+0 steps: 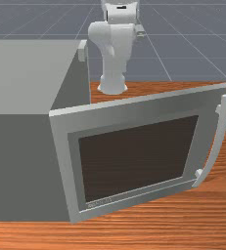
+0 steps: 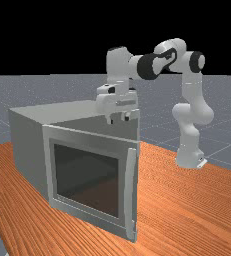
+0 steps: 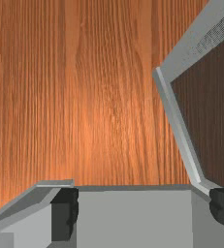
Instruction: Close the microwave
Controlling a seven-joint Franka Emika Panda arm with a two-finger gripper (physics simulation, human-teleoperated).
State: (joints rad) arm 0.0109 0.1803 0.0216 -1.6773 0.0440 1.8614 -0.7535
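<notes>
In the far view my gripper (image 2: 119,120) hangs pointing down, its tips above the line of the door's top edge and beyond the door. Its fingers stand wide apart in the wrist view, where the gripper (image 3: 143,212) holds nothing and grey microwave casing (image 3: 133,220) lies below. The grey microwave body (image 1: 21,80) fills the front view's left. Its door (image 1: 134,105) stands well open, swung out toward the front view's right, with a dark window (image 1: 139,156) and a curved handle (image 1: 218,141) at the free edge. I see no contact between gripper and door.
Wooden table (image 1: 217,210) surrounds the microwave. The arm's base (image 2: 189,157) stands on the table at the far view's right, behind the door in the front view. Bare wood (image 3: 104,97) shows beside the open door (image 3: 179,131) in the wrist view.
</notes>
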